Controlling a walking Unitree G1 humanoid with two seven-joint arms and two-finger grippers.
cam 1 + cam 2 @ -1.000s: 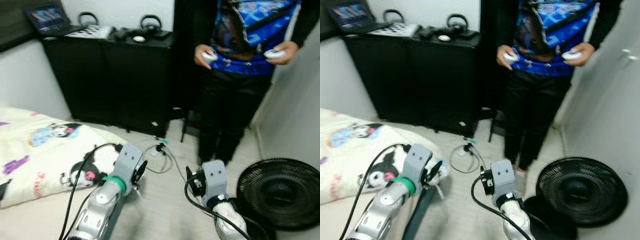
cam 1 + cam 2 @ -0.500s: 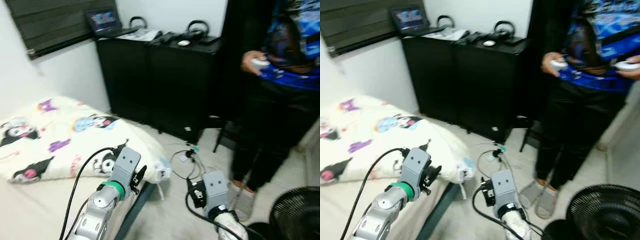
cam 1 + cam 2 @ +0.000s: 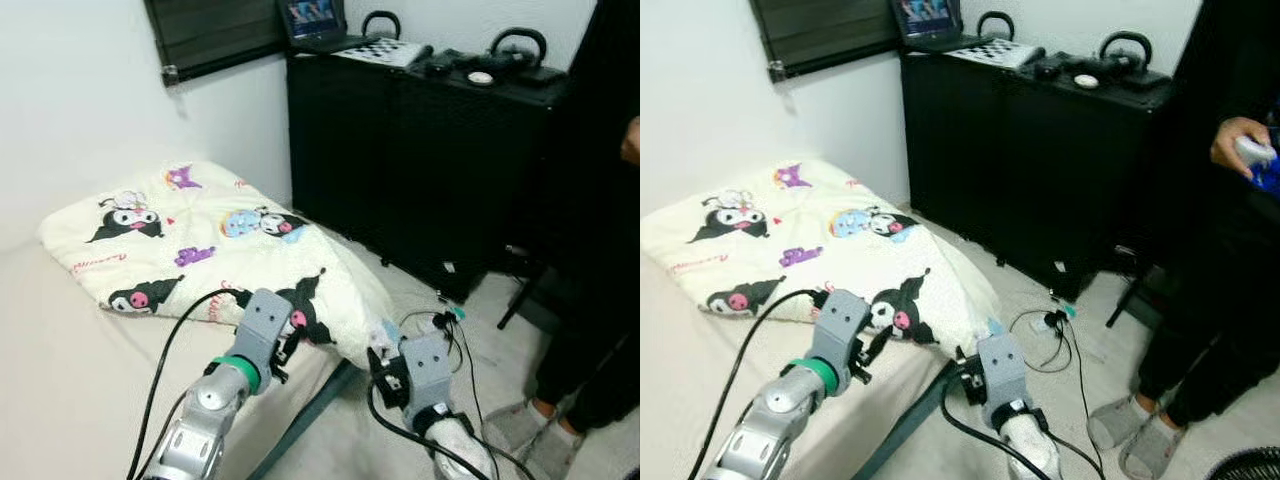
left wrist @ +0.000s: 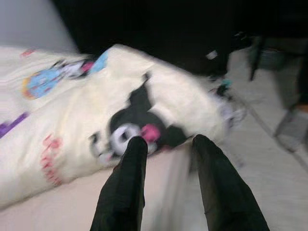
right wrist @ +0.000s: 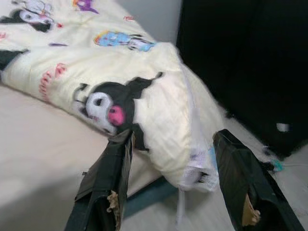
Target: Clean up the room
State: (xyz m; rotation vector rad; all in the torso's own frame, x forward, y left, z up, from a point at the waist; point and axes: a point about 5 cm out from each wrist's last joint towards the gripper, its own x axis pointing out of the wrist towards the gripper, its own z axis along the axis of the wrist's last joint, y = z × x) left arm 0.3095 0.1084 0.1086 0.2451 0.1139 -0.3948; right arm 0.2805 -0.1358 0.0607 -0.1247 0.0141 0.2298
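Head views: cream quilted blanket printed with cartoon characters [image 3: 200, 240] heaped on the beige mattress [image 3: 70, 380], one corner spilling over the bed edge toward the floor, likely the thing to tidy. Left gripper [image 3: 283, 345] over the mattress just before the blanket; right gripper [image 3: 975, 375] low beside the bed frame. Tall black cabinet [image 3: 1040, 150] and a person's legs [image 3: 1200, 320] narrowing the floor; cables [image 3: 1050, 340] loose there.

Left wrist view: fingers [image 4: 126, 187] apart, empty, aimed at the blanket.

Right wrist view: fingers [image 5: 108, 183] wide apart, nothing between, overhanging corner ahead.
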